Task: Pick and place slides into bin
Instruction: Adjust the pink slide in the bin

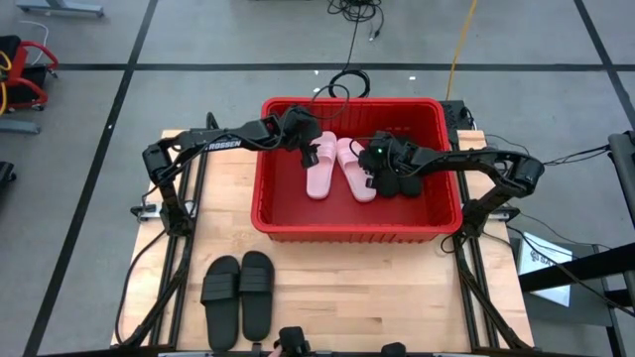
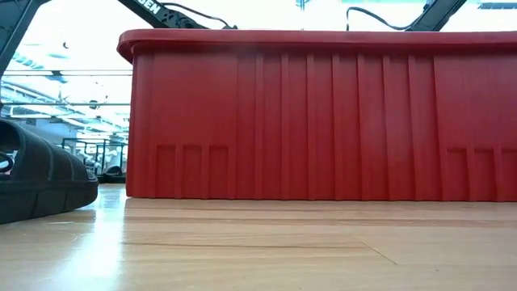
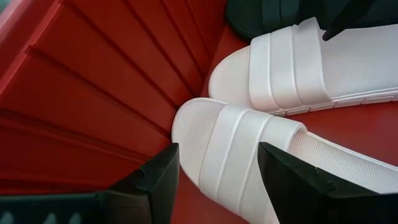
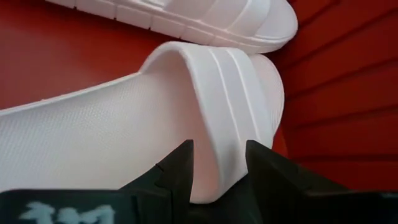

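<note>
From desk level the red bin [image 2: 323, 113] shows only its ribbed plastic wall, hiding everything inside, and one black slide's [image 2: 36, 182] rounded end is cut off at the frame's edge. Looking down, two black slides [image 1: 238, 295] lie side by side near the desk's front edge. Inside the bin two pale pink slides [image 1: 339, 167] lie together, with dark shapes under my right arm that I cannot identify. My left jaws [image 3: 217, 177] straddle one pink slide's ridged strap, not clenched. My right jaws [image 4: 219, 163] are open around the other pink slide's [image 4: 124, 130] strap edge; its footbed is finely pebbled.
</note>
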Tool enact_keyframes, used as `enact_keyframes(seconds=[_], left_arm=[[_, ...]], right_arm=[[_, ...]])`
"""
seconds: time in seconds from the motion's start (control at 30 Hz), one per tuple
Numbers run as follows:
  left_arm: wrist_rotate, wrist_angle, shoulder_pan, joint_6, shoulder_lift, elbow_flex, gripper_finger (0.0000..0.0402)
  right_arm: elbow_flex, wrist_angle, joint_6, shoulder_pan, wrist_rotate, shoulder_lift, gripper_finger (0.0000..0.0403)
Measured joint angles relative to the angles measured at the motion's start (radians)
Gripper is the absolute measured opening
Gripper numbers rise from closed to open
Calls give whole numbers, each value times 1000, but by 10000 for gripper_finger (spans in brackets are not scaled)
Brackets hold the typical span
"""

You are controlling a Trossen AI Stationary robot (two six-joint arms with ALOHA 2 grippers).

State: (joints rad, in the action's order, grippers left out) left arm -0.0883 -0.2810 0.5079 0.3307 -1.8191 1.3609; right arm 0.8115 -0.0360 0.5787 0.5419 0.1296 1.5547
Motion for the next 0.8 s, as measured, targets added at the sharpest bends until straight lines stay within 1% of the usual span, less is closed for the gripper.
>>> enact_keyframes(seconds=[0.13, 0.23, 0.33, 0.53, 0.8], left_arm=[[0, 0, 0, -2, 0, 0, 211], [0, 0, 0, -7, 0, 0, 211], [0, 0, 0, -12, 0, 0, 211], [0, 0, 0, -12, 0, 0, 211], [0, 1, 0, -22, 0, 0, 211]], right_arm=[[0, -2, 13, 0, 1, 0, 136], [0, -4, 13, 0, 1, 0, 125], [0, -2, 13, 1, 2, 0, 96], [0, 5, -12, 1, 1, 0, 12], [0, 3, -71, 1, 5, 0, 3]])
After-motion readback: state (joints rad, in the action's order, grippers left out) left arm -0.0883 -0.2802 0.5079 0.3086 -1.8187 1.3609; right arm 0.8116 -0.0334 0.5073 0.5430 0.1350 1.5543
